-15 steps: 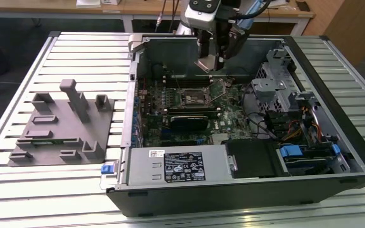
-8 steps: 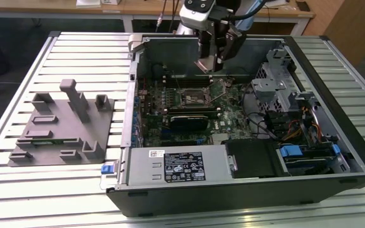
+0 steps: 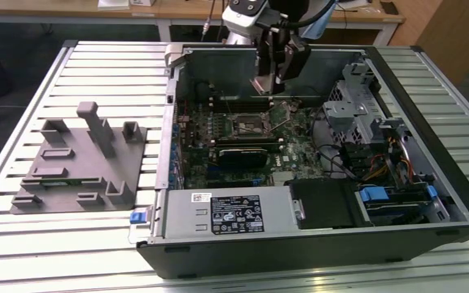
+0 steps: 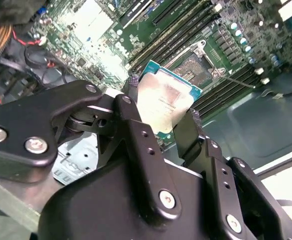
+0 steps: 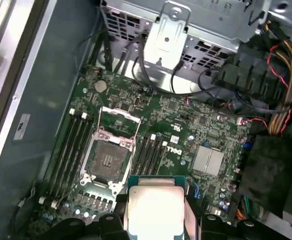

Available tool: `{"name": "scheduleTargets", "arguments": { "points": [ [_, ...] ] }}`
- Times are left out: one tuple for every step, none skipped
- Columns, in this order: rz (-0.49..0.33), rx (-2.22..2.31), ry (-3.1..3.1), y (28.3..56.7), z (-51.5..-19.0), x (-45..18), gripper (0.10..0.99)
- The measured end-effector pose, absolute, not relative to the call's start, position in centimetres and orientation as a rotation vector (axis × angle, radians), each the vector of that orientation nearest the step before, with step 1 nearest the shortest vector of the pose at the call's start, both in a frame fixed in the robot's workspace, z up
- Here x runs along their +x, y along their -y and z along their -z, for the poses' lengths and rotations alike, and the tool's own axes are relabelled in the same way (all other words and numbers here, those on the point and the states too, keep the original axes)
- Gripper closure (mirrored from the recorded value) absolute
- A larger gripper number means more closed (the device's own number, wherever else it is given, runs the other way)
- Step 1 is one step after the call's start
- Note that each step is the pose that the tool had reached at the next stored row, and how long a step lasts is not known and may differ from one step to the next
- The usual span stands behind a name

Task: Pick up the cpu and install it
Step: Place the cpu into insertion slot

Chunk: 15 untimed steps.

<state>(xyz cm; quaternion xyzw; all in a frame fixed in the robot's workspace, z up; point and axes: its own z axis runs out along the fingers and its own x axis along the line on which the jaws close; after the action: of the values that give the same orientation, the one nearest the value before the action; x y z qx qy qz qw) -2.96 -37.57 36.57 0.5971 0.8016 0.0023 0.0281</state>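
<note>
Your gripper [image 4: 162,104] is clamped on the cpu [image 5: 155,210], which is pinched by its edges between the fingers [image 4: 135,125]. The socket [image 5: 108,160], lid up, sits on the motherboard [image 5: 186,112] below the hand, slightly off to one side.

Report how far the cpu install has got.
Done: pickup; the claw is shut on the cpu. In hand: it hangs above the motherboard inside the case. Left: seating; the socket is empty, its frame open.
</note>
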Motion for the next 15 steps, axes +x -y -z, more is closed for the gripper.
{"name": "scheduleTargets", "arguments": {
  "points": [
    [-0.006,1.855,-2.465,37.52,-36.52,-2.97,0.553],
    [-0.006,1.866,-2.457,37.48,-36.47,-2.97,0.553],
    [-0.006,1.88,-2.447,37.47,-36.42,-2.97,0.553],
    [-0.005,1.897,-2.433,37.47,-36.37,-2.98,0.553],
    [-0.004,1.917,-2.417,37.47,-36.32,-2.98,0.553],
    [-0.004,1.939,-2.4,37.47,-36.26,-2.98,0.553],
    [-0.003,1.96,-2.382,37.46,-36.21,-2.99,0.553],
    [-0.002,1.984,-2.363,37.47,-36.14,-2.99,0.553],
    [-0.001,2.005,-2.345,37.46,-36.09,-2.99,0.553],
    [0.0,2.025,-2.328,37.46,-36.03,-2.99,0.553],
    [0.0,2.042,-2.313,37.46,-35.97,-2.99,0.553],
    [0.001,2.055,-2.301,37.44,-35.91,-2.99,0.553],
    [0.001,2.064,-2.293,37.39,-35.87,-2.99,0.553],
    [0.001,2.067,-2.29,37.26,-35.81,-2.99,0.553],
    [0.001,2.068,-2.289,37.17,-35.77,-2.99,0.553]
  ]
}}
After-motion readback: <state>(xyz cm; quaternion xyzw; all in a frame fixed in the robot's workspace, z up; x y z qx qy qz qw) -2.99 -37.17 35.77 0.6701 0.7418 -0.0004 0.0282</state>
